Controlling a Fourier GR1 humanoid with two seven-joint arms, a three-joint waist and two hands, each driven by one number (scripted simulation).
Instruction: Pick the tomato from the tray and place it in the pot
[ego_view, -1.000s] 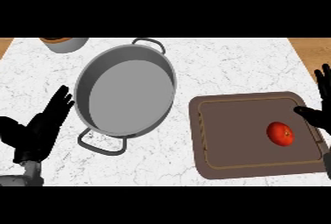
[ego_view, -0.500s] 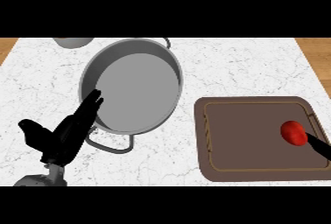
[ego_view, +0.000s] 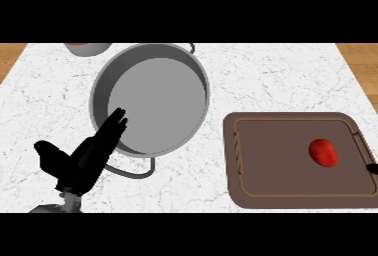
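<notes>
The red tomato (ego_view: 322, 152) lies on the right part of the dark brown tray (ego_view: 273, 167), at the counter's lower right. Left of the tray stands the grey pot (ego_view: 151, 97), with nothing in it; one handle points down and the other up. My left hand (ego_view: 80, 159) is open at the lower left, its straight fingers reaching up over the pot's lower left rim. Only a black sliver of my right hand (ego_view: 372, 168) shows at the right edge, just beside the tomato and apart from it.
A small grey bowl (ego_view: 87, 47) is cut off by the top edge, left of the pot. The white marble counter (ego_view: 280, 80) ends in wood strips at the far left and far right.
My right hand has slid off to the right until almost out of view, leaving the tomato on the tray. My left hand has moved right and up against the pot's rim.
</notes>
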